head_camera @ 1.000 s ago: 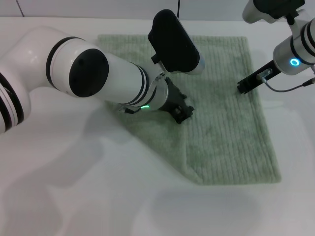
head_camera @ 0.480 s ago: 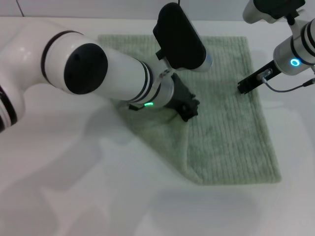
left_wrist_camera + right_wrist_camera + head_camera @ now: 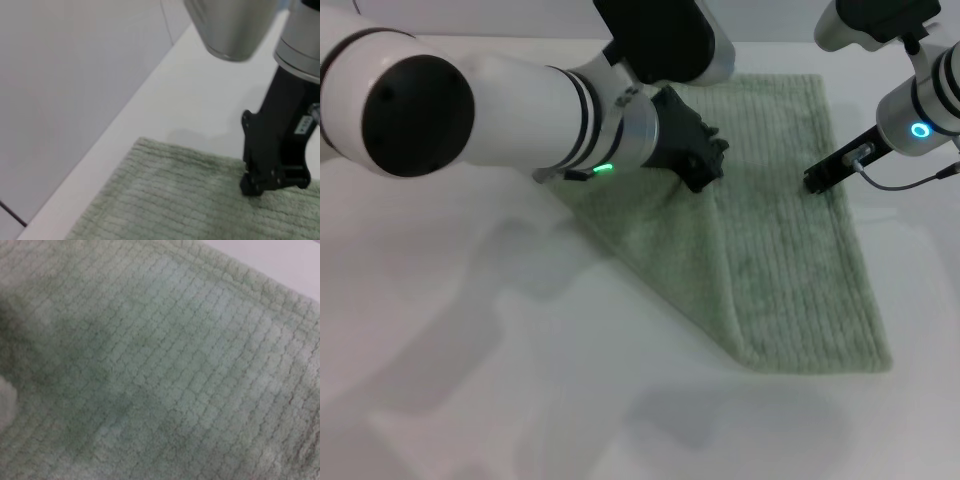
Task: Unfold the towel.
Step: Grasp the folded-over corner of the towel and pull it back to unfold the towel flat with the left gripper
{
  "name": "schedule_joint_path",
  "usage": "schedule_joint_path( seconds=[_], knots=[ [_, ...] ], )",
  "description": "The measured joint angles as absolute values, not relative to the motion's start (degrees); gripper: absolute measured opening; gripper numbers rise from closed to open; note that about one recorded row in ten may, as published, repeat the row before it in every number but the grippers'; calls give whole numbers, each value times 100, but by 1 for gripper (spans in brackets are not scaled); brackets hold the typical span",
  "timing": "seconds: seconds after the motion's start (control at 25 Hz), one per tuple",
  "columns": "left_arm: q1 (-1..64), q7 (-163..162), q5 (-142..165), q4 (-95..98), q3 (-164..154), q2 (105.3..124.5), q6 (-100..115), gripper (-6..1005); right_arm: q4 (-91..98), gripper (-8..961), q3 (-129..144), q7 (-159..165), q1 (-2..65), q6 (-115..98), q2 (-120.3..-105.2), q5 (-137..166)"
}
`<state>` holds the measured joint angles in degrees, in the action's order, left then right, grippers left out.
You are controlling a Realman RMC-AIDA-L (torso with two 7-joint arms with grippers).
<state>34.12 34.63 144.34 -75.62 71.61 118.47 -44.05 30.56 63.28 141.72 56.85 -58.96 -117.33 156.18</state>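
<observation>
The pale sage-green towel [image 3: 790, 270] lies on the white table [image 3: 470, 380], with its left part folded over along a diagonal edge. My left gripper [image 3: 705, 172] is over the towel's upper middle, shut on a pinch of the folded layer; creases run out from it. My right gripper [image 3: 817, 180] is shut, its tip resting on the towel near the right edge. The left wrist view shows the right gripper [image 3: 272, 186] standing on the towel [image 3: 175, 200] near a far corner. The right wrist view is filled by ribbed towel [image 3: 160, 360].
The left arm's thick white forearm [image 3: 470, 110] reaches across the table's upper left and hides the towel's far left part. A wall [image 3: 60, 100] rises just behind the table's far edge. Bare table lies in front of and left of the towel.
My left gripper has risen, taking the folded layer with it; the diagonal fold edge has shifted right. The right gripper has stayed in place.
</observation>
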Motion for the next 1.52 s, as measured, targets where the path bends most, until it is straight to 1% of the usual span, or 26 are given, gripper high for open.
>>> schedule_joint_path(
  seconds=[0.52,1.0,1.2,1.28,1.4,1.44,1.52],
  knots=[
    [3082,3501,14441,-8029,7328,11848,-4413,60,3033,0,6328,14168,5668,-5887,-11733,15618],
    [2394,3499,14657,-8775,7455,11829,-4508,61,3032,0,6328,14167,5660,-5889,-11733,15618],
    [2282,3478,14660,-8867,7460,11830,-4558,61,3032,0,6328,14167,5655,-5889,-11733,15618],
    [2094,3475,14662,-9058,7462,11829,-4685,61,3032,0,6328,14167,5650,-5889,-11733,15618],
    [2094,3475,14662,-9058,7462,11829,-4685,61,3032,0,6328,14168,5648,-5889,-11733,15618],
    [1802,3481,14662,-9328,7491,11830,-4791,61,3032,0,6328,14167,5645,-5889,-11733,15618],
    [1725,3486,14662,-9396,7516,11829,-4828,61,3032,0,6328,14167,5640,-5889,-11734,15618]
  ],
)
